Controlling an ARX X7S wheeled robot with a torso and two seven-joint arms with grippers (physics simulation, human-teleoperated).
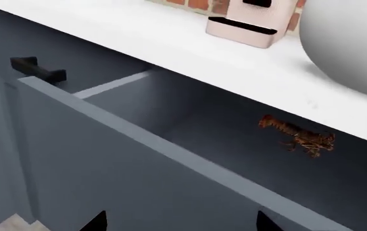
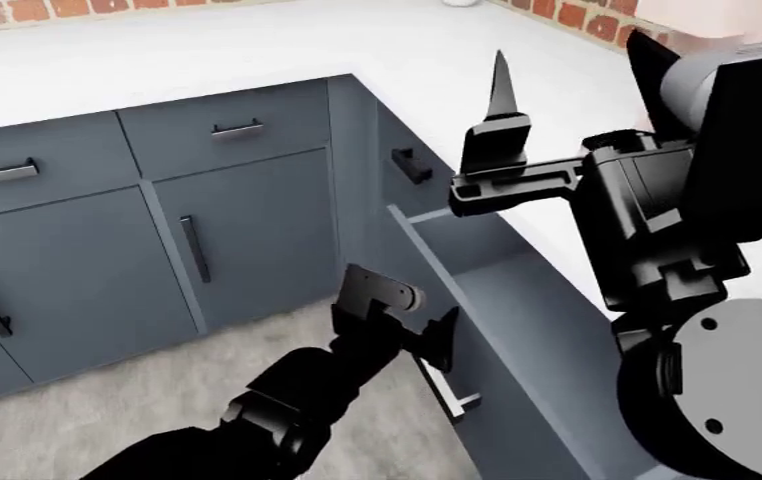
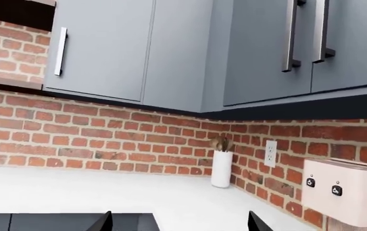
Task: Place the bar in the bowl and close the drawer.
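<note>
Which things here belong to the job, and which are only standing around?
Job: bar lying in the open drawer; bowl on the counter.
Not job: coffee machine; utensil holder; wall outlet; cabinet doors.

Both arms matte black, built of blocky angular segments. Left gripper (image 2: 415, 320) black with a grey rounded cap at the wrist. Right gripper (image 2: 501, 100) black, fingers tapering to points. Large grey round joint (image 2: 735, 400) with small dark screws.
</note>
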